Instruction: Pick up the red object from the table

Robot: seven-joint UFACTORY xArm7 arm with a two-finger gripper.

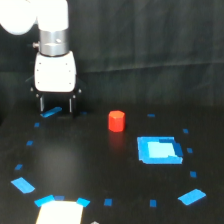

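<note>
The red object is a small red-orange cylinder standing upright on the black table, near the middle of the exterior view. My gripper hangs from the white arm at the upper left of the view, well to the left of the cylinder and a little behind it. Its two dark fingers point down and stand apart, with nothing between them. The fingertips hover just above the table near a blue tape mark.
A bright blue square patch lies to the right of the cylinder, toward the front. Small blue tape marks ring the table. A pale patch sits at the front edge. A dark curtain hangs behind.
</note>
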